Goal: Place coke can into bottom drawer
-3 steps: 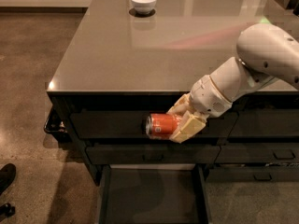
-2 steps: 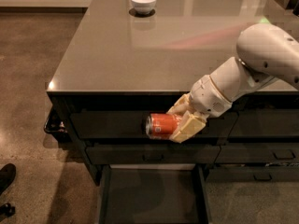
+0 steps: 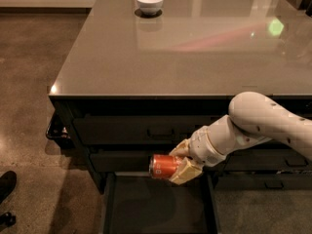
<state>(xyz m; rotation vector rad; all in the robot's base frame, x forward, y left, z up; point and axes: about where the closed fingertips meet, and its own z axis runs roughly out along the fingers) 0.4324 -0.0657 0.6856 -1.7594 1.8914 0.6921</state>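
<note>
The coke can (image 3: 165, 165), red-orange with a silvery end facing left, lies on its side in my gripper (image 3: 179, 163). The cream fingers (image 3: 185, 172) are shut on it above and below. The white arm reaches in from the right. The can hangs in front of the second drawer of the left stack, just above the back edge of the open bottom drawer (image 3: 158, 208). That drawer is pulled out, a dark shallow box with a plain bare floor.
A white bowl (image 3: 149, 2) stands at the far edge of the glossy grey counter (image 3: 185, 48). Two handled dark drawers (image 3: 146, 130) are shut above the open one. Narrower drawers (image 3: 273, 179) are at the right. A dark shoe (image 3: 6, 186) is on the floor at the left.
The arm has come down with the can, from in front of the upper drawers to just above the open bottom drawer. The camera view has not shifted.
</note>
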